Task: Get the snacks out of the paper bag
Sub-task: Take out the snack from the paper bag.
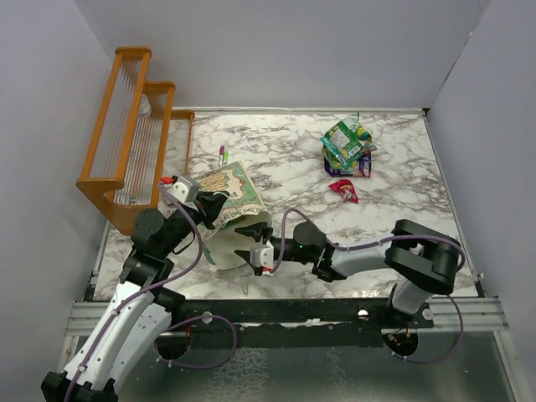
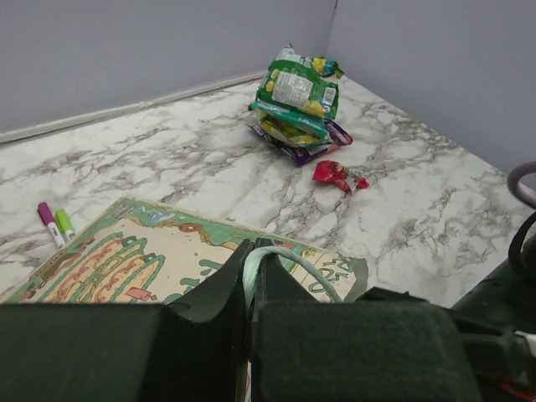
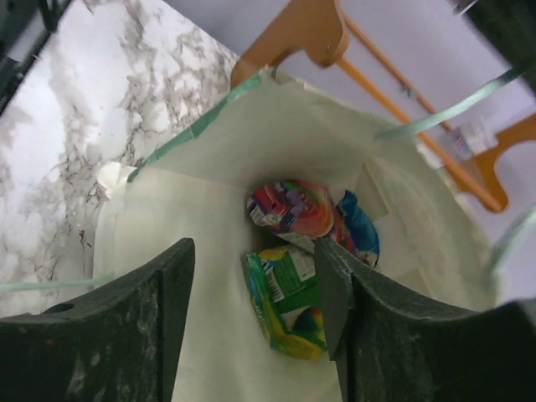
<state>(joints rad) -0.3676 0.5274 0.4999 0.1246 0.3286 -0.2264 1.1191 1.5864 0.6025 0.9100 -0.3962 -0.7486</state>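
The mint-green paper bag (image 1: 236,191) lies on its side, printed face up, with its mouth toward the arms. My left gripper (image 1: 219,203) is shut on the bag's string handle (image 2: 285,255), pinched between the fingertips of the left gripper (image 2: 251,244). My right gripper (image 1: 251,241) is at the bag's mouth; in its wrist view the right gripper (image 3: 251,276) stands open inside the cream interior. Beyond its fingers lie a green snack packet (image 3: 289,301), a red-orange one (image 3: 289,208) and a blue one (image 3: 362,233). More snacks (image 1: 347,144) are piled on the table, with a red packet (image 1: 344,191) beside them.
An orange wooden rack (image 1: 130,134) stands at the back left, to the left of the bag. Two markers (image 1: 223,156) lie just beyond the bag. Grey walls close in the marble table (image 1: 285,159) on three sides.
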